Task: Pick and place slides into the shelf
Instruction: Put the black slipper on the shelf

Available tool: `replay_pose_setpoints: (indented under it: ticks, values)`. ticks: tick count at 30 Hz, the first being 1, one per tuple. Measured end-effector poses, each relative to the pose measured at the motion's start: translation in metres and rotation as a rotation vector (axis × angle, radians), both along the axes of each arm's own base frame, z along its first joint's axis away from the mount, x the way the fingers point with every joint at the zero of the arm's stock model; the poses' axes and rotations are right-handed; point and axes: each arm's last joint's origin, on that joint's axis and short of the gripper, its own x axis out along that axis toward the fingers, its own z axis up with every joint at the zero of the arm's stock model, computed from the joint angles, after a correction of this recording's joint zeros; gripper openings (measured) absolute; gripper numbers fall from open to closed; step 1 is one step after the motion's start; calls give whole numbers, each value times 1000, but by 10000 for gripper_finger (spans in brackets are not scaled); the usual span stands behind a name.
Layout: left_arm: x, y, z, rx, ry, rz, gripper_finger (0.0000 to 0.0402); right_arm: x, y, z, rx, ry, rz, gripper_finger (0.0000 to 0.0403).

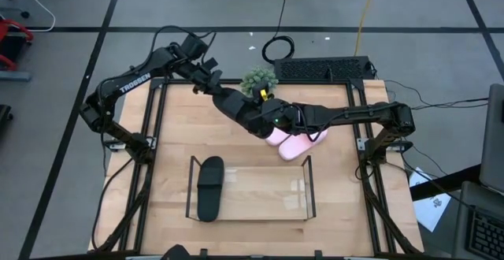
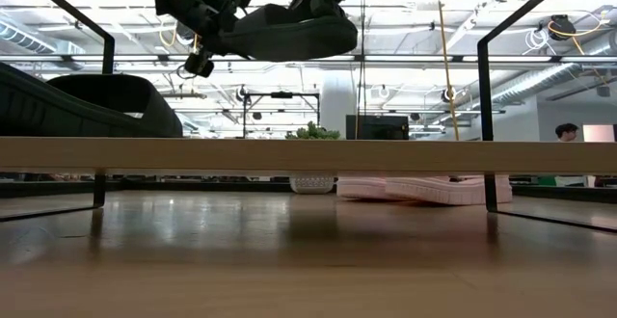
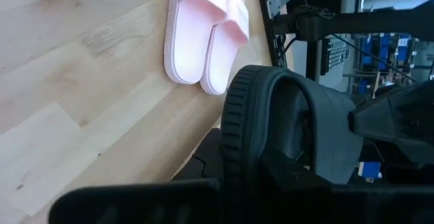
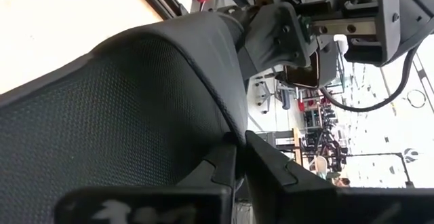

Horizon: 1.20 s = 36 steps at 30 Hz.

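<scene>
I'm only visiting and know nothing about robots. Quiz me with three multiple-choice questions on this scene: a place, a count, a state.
1. Where is the pink pair? A in the shelf; B on the table outside it; C in the air.
2. How many slides lie in the shelf? A one; B two; C four.
3. The second black slide is: A on the table; B held aloft; C in the shelf.

1 B: it rests on bare wood.
2 A: only one black slide.
3 B: left hand and right hand both grip it.
</scene>
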Motion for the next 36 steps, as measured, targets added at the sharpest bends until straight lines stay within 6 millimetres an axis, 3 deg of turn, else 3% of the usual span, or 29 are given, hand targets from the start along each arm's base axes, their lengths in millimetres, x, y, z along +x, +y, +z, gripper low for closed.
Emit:
replay_pose_setpoints:
  ticks: [11,20,27,32,36]
  values:
    - [-6,6,0,33,-10,4,21,0,11,1,-54,24,0,27]
    - [-11,13,-1,48,-8,26,20,-1,20,2,-74,19,-18,122]
    - [-12,13,0,44,-48,-14,20,-7,21,4,-227,62,-296,203]
    - [-15,11,3,-21,-141,-102,20,-16,12,10,-375,162,-520,222]
    - [-26,7,-1,-36,-64,-115,20,-30,6,29,-343,85,-562,223]
